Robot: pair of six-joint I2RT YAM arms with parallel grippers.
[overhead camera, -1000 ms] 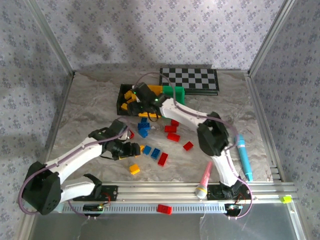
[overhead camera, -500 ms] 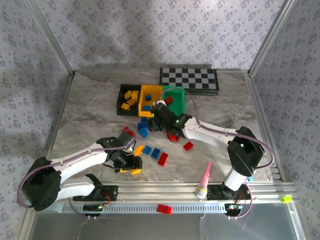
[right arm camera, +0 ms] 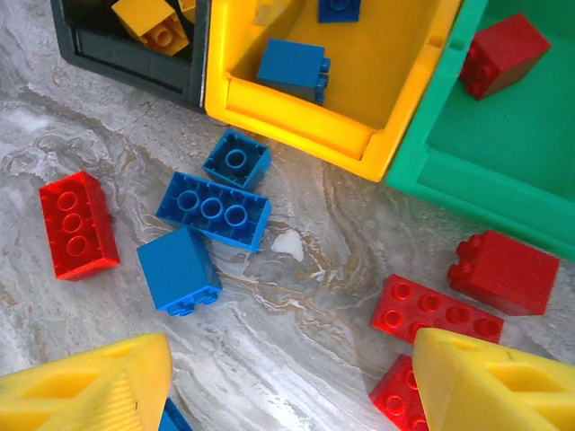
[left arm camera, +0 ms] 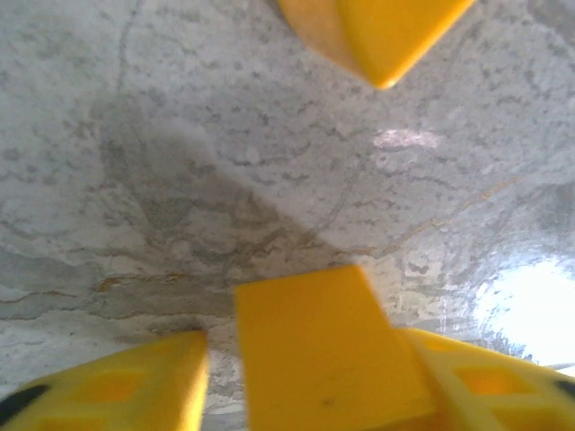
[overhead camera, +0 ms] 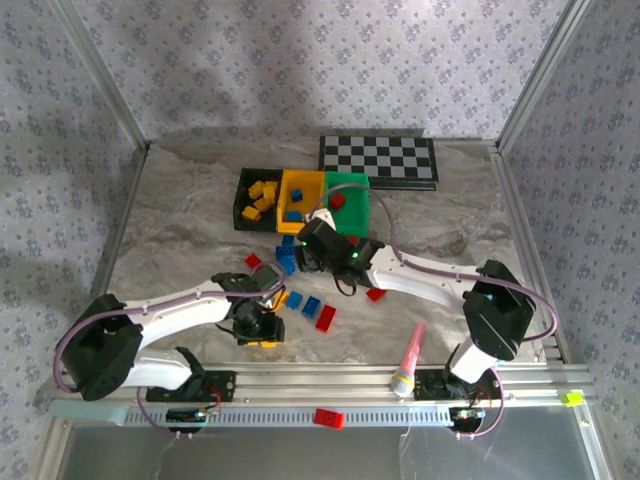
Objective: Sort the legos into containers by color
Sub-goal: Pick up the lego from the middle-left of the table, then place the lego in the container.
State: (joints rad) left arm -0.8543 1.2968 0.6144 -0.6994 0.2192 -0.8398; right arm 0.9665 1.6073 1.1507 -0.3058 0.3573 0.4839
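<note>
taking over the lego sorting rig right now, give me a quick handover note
Left gripper straddles a yellow brick on the table; grip unconfirmed.
Right gripper open, empty, above loose blue bricks and loose red bricks.
Done: yellow pieces in black bin, blue pieces in yellow bin, one red piece in green bin.
Left: the loose bricks, plus a stray red brick on the front rail.

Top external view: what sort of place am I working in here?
Probably a purpose-built robot test cell: patterned backdrop walls in a metal frame box in a marble-print table, and a checkerboard, perhaps for calibration, lies at the far edge.
</note>
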